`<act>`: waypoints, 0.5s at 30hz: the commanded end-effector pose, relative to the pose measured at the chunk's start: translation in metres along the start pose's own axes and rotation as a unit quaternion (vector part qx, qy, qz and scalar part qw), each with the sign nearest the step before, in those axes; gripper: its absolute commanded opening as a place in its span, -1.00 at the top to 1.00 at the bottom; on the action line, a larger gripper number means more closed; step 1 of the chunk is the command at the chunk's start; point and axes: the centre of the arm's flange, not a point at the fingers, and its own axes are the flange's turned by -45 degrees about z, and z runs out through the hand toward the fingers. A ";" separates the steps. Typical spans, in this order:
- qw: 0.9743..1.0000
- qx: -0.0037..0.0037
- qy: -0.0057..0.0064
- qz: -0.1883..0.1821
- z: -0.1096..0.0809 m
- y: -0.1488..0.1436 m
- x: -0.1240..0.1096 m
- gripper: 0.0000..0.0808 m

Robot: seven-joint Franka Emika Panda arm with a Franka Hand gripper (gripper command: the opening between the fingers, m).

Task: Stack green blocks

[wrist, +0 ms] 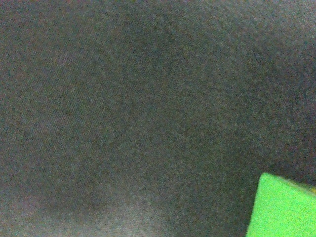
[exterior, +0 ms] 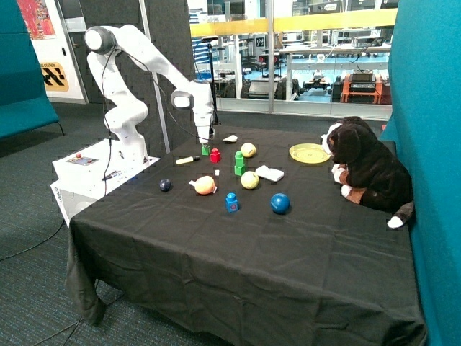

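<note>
The gripper (exterior: 205, 143) is hanging directly over 1 loose green block (exterior: 206, 150) beside the red block (exterior: 215, 156), apparently positioned to take or release it; whether it is clenched, I cannot tell. 2 more green blocks (exterior: 239, 163) are already standing stacked near the yellow balls (exterior: 249, 179), so 1 placement is remaining.
</note>
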 end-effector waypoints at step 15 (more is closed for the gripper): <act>1.000 0.001 -0.002 0.015 0.002 0.007 -0.001 0.99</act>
